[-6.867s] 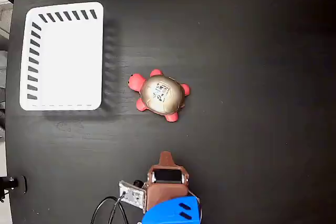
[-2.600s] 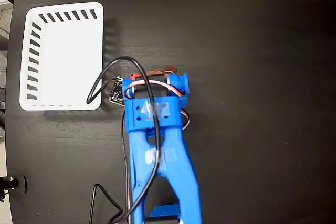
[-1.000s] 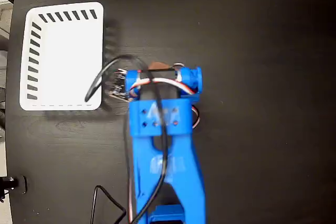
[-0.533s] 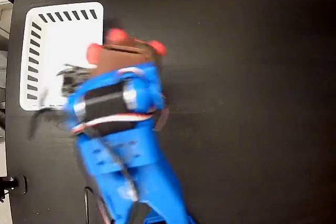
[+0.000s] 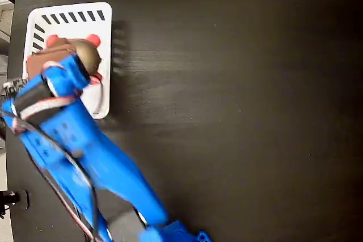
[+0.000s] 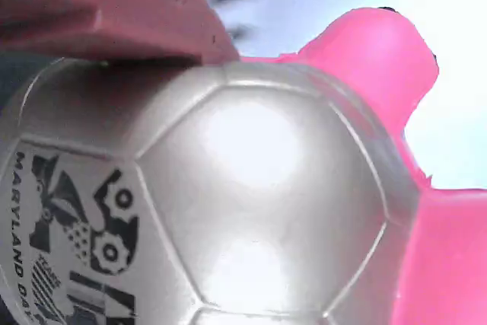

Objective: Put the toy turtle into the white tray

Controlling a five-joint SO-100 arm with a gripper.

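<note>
The toy turtle [image 5: 86, 54] shows its gold-brown shell and two red-pink legs inside the outline of the white tray [image 5: 74, 11] at the upper left of the fixed view. My gripper [image 5: 67, 56] is shut on the turtle, and the blue arm covers the tray's lower left part. Whether the turtle rests on the tray floor or hangs above it I cannot tell. In the wrist view the shell [image 6: 251, 211] with its printed mark fills the frame. A reddish-brown finger [image 6: 114, 5] presses on the shell's top and the pink head sticks out over white tray floor.
The blue arm [image 5: 91, 162] runs diagonally from the bottom edge up to the tray. A small black fitting [image 5: 12, 199] sits at the table's left edge. The black tabletop [image 5: 244, 111] stretches right of the tray.
The arm has swung left with the turtle in the gripper, from the tray's right edge a second ago to over the white tray now.
</note>
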